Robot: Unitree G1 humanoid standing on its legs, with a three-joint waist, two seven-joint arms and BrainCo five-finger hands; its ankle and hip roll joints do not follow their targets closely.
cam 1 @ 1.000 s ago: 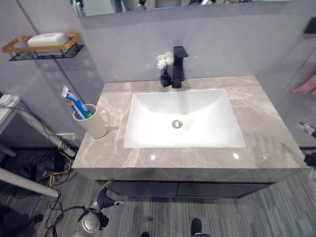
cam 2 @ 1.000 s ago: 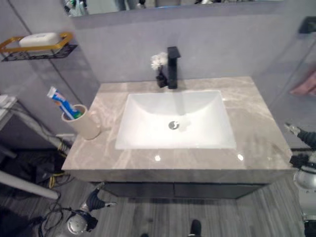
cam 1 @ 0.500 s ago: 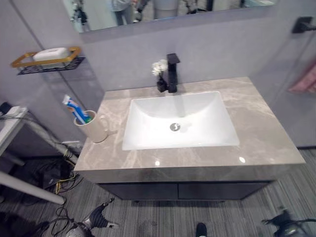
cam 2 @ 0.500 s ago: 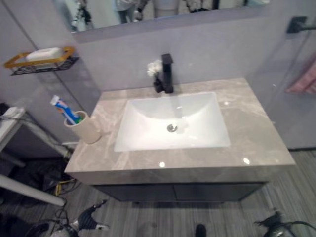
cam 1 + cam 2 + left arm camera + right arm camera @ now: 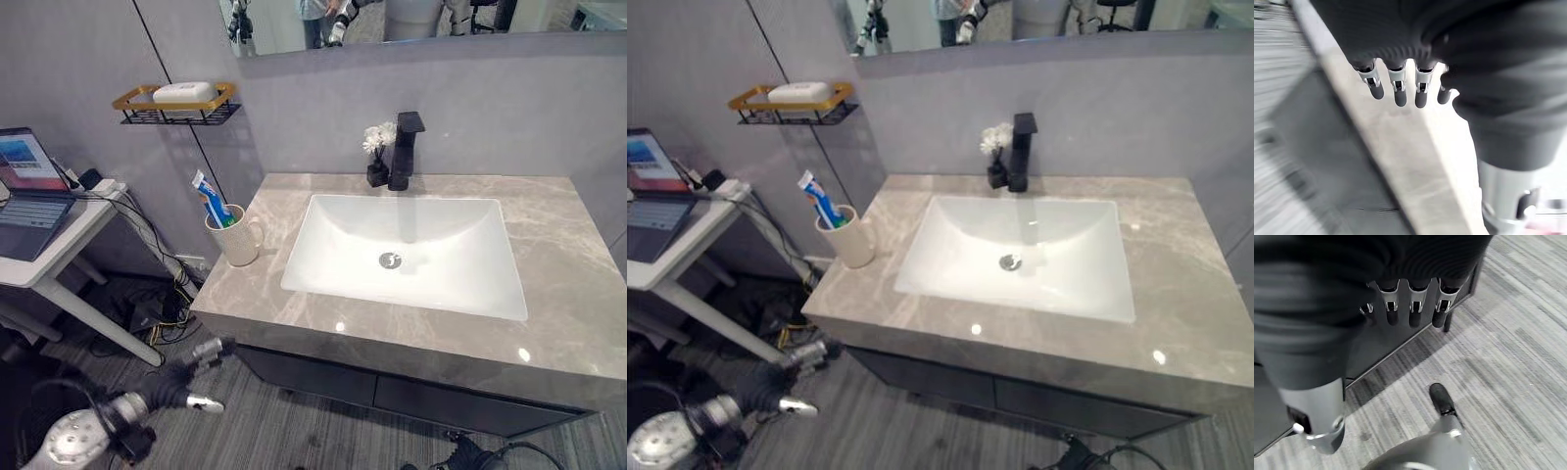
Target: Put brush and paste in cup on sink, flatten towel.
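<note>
Grey marble formed the worktop (image 5: 294, 294) around a white sink (image 5: 411, 250), with a black tap (image 5: 405, 149) and a small flower vase (image 5: 376, 166) at the back wall; in the left eye view the cream cup (image 5: 235, 237) stood on the worktop's left end, just beside the basin, and the brush and paste (image 5: 211, 199) already stood upright in it; a wall shelf (image 5: 176, 106) with soap hung above, and a laptop (image 5: 24, 191) sat on a side desk; the left hand (image 5: 186, 380) hung at about worktop height with relaxed, straight fingers, holding nothing; the right eye view gave the same scene, the cup (image 5: 851, 238) slightly farther left; only a bit of the pink towel was in sight, in the left wrist view, so the cup step looked done and the towel step looked next, which would call for reaching the towel first; the left wrist view added the worktop's edge passing close beyond the left hand's fingers (image 5: 1396, 88), loosely extended and empty; the right wrist view showed what the eye views left unclear: the right hand (image 5: 1410, 308), fingers likewise straight and empty, over grey plank floor (image 5: 1518, 357) beside the dark cabinet.
</note>
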